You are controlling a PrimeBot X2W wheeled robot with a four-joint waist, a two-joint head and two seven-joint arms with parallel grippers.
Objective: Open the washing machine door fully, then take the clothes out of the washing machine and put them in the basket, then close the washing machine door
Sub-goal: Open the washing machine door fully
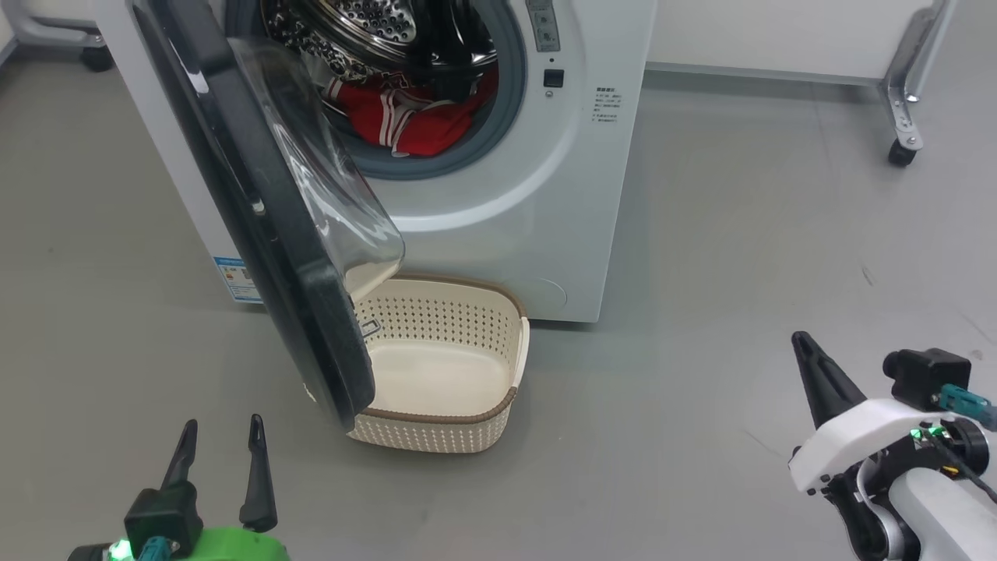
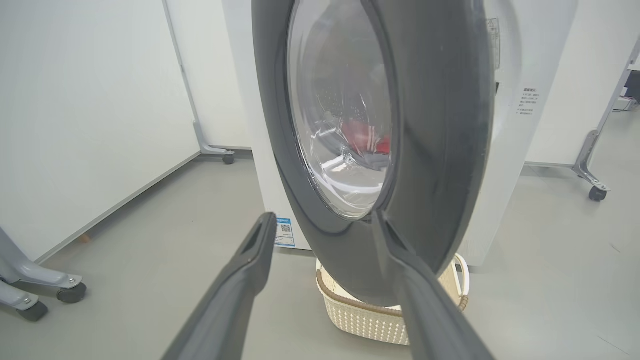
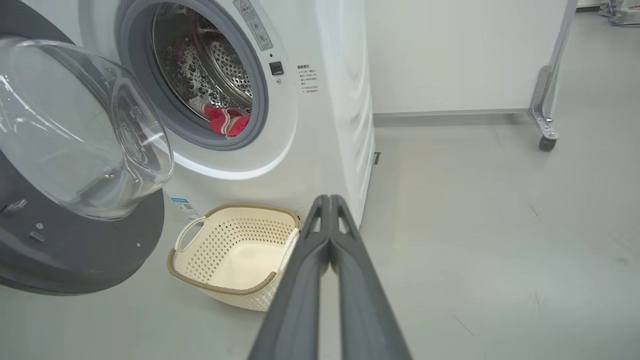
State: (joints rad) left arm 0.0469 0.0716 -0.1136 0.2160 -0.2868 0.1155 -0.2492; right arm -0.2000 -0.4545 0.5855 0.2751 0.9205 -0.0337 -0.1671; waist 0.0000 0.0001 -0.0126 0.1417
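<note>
Door (image 1: 257, 234) stands partly open, swung out from the washer (image 1: 530, 218), its lower edge over the left end of the basket (image 1: 467, 417). Clothes (image 1: 405, 117) lie in the drum. Basket sits on the floor against the washer front, nothing in it. Left gripper (image 1: 221, 425) is low at lower left, fingers spread and pointing up, near the door's lower edge but apart from it. Right gripper (image 1: 802, 347) is at lower right, well apart from the washer, fingers pressed together, holding nothing.

Left wrist view: spread fingers (image 2: 250, 260) point at the door's outer face (image 2: 440, 125); red cloth shows through the glass.

Right wrist view: closed fingers (image 3: 310, 260) point toward the washer's front corner, just right of the basket (image 3: 230, 290).
</note>
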